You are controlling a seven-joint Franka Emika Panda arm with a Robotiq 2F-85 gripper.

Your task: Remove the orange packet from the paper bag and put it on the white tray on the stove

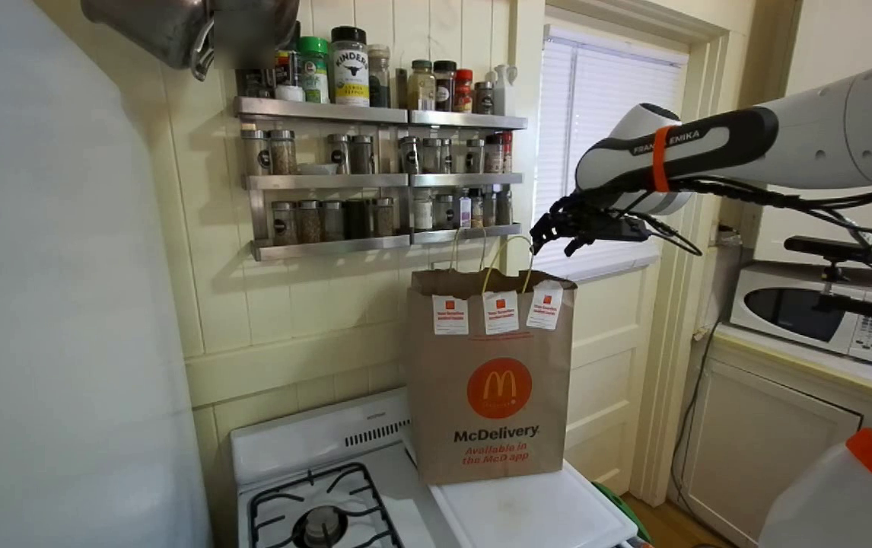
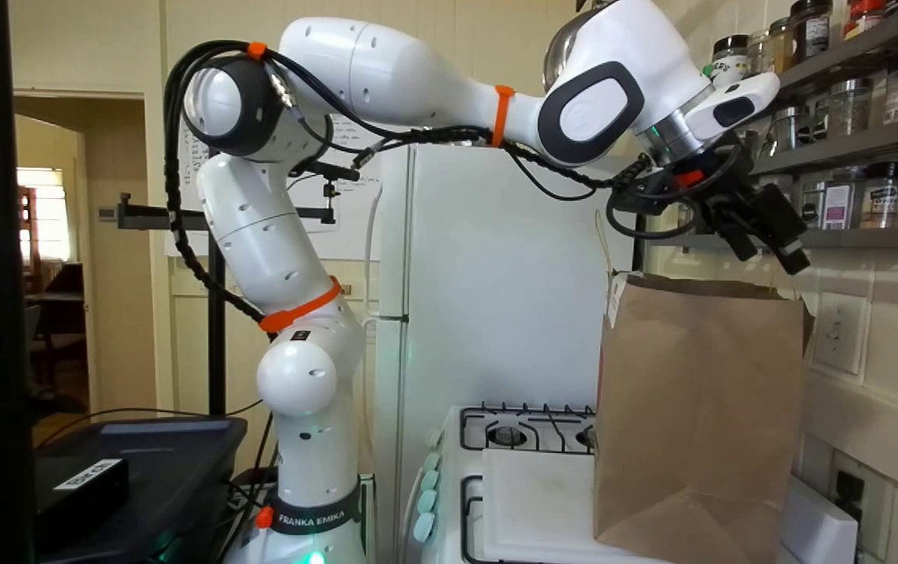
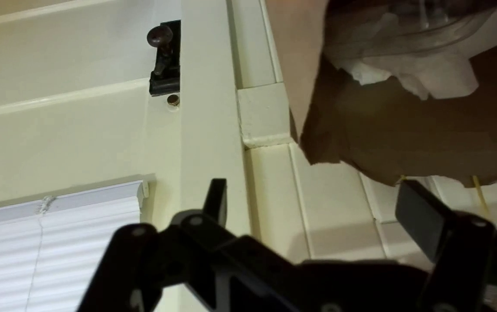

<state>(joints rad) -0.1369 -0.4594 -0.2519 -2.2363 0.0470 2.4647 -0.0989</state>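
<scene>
The brown paper bag (image 1: pixel 436 396) stands upright with its top open, its base over the back part of the white tray (image 2: pixel 531 497). That tray lies on the stove (image 1: pixel 405 495). My gripper (image 2: pixel 770 252) is above the bag's rim, tilted downward, in both exterior views. In the wrist view the gripper (image 3: pixel 313 186) has its fingers wide apart, only wall between them. The bag's mouth (image 3: pixel 404 125) appears at the upper right there, beyond the fingertips. Clear plastic and white paper (image 3: pixel 439 73) show inside. The orange packet is hidden from every view.
Thin handles (image 1: pixel 508 251) rise from the bag's rim near the gripper. Metal spice shelves (image 1: pixel 329 181) full of jars run along the wall close to the hand. A black burner grate (image 1: pixel 322 510) lies beside the tray. A fridge (image 2: pixel 512 274) stands beyond the stove.
</scene>
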